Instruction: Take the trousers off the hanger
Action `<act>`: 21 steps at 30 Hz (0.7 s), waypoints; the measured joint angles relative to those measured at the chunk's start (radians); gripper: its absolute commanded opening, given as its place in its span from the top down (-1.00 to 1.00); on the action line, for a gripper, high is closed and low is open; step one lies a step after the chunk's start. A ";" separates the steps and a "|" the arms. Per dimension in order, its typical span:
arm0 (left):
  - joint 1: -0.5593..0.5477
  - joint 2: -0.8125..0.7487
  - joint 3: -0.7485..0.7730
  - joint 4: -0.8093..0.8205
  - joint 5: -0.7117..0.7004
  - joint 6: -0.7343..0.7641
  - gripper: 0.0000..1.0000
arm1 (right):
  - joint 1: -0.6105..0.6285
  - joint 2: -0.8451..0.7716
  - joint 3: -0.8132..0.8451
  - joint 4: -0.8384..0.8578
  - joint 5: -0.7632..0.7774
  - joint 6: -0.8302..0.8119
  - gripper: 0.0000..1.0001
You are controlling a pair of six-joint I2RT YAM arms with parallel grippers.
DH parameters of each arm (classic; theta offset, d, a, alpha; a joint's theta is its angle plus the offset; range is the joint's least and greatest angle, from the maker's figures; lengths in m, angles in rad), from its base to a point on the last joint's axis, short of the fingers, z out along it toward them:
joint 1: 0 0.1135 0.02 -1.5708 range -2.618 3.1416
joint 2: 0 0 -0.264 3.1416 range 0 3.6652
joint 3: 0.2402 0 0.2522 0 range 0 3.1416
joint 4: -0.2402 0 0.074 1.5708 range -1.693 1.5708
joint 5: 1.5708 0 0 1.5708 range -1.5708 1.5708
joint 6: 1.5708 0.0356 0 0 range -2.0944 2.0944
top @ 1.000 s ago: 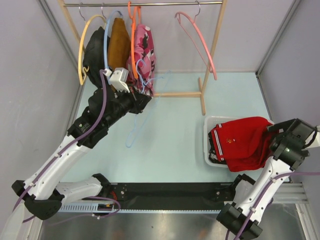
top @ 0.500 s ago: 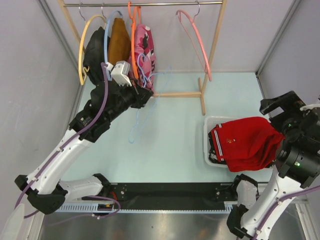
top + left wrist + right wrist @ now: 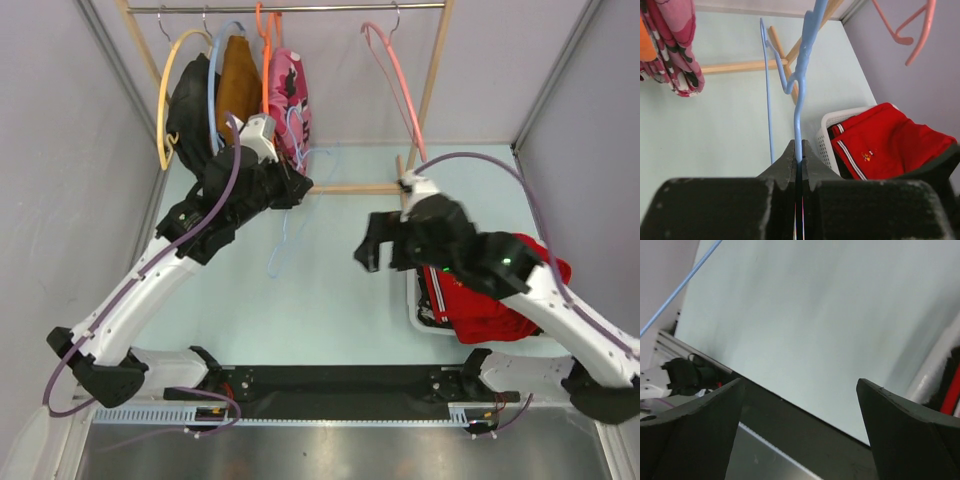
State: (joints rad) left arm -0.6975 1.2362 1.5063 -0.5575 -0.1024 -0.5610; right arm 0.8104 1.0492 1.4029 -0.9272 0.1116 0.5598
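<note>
The red trousers (image 3: 495, 300) with a white-striped waistband lie in a white basket (image 3: 413, 300) at the right; they also show in the left wrist view (image 3: 885, 142). A black garment (image 3: 190, 105) hangs on a yellow hanger (image 3: 163, 100) at the rack's left end. My left gripper (image 3: 298, 185) is shut on the wire of an empty light blue hanger (image 3: 799, 100), held in front of the rack. My right gripper (image 3: 375, 245) is open and empty above the table, left of the basket; in its own view (image 3: 800, 381) table and the black front rail show between the fingers.
A wooden rack with a metal rail (image 3: 300, 8) stands at the back. A mustard garment (image 3: 238, 85) and a pink floral garment (image 3: 292, 100) hang on it, and an empty pink hanger (image 3: 395, 85) on the right. Side walls close in left and right.
My right arm has swung from right of the basket to the left, out over the table. My left gripper has shifted slightly right with the blue hanger. The pink hanger has swung.
</note>
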 measured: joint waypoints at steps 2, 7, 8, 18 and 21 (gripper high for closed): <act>0.000 0.015 0.018 -0.026 -0.015 -0.007 1.00 | 0.149 0.068 0.000 0.044 0.085 0.005 -0.94; 0.000 0.058 0.080 -0.100 -0.080 -0.019 1.00 | 0.458 0.260 0.114 0.128 0.297 -0.047 -0.96; 0.000 0.063 0.088 -0.109 -0.089 -0.022 1.00 | 0.507 0.298 0.152 0.150 0.338 -0.068 -0.96; 0.000 0.103 0.131 -0.188 -0.179 -0.043 0.99 | 0.678 0.475 0.355 0.299 0.585 -0.252 -0.51; 0.000 0.108 0.144 -0.201 -0.187 -0.046 1.00 | 0.681 0.506 0.385 0.311 0.609 -0.278 -0.18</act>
State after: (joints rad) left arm -0.6975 1.3441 1.6501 -0.7582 -0.2890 -0.6067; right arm 1.4910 1.5551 1.7874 -0.6163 0.7208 0.2821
